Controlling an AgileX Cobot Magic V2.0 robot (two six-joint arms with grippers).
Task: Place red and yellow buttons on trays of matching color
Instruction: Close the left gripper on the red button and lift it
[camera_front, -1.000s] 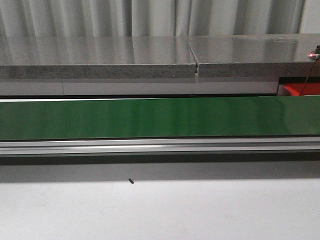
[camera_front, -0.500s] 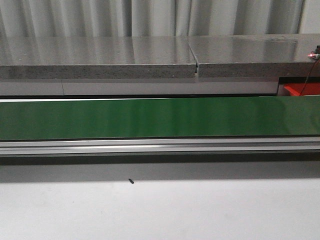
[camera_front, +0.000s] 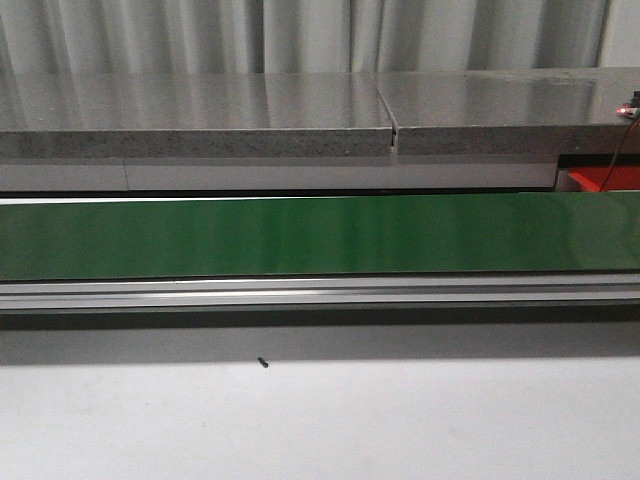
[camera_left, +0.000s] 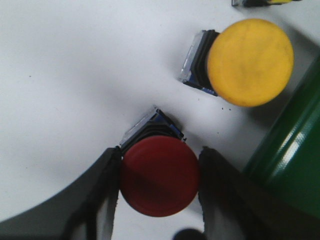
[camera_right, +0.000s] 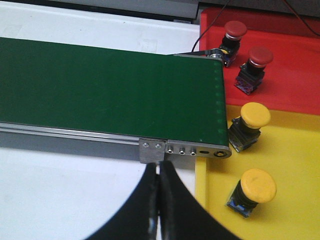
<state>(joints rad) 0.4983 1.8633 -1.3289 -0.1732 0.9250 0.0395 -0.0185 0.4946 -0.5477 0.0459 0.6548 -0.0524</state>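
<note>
Red button (camera_left: 159, 175), seen in the left wrist view, sits on the white bench (camera_left: 65, 75) between the two fingers of the left end effector (camera_left: 159, 192), which flank its cap closely; whether they press it cannot be told. A yellow button (camera_left: 250, 62) lies nearby, beside the green conveyor belt (camera_left: 290, 155). Judged by appearance, each button is a light, rigid plastic part with a smooth domed cap above a squarer base; a grip across the cap's sides could slip. The right wrist view alone shows the red tray (camera_right: 280, 65) and yellow tray (camera_right: 290, 165), each already holding two buttons, and the right end effector (camera_right: 159, 200) closed and empty. The front view shows neither buttons nor trays clearly.
</note>
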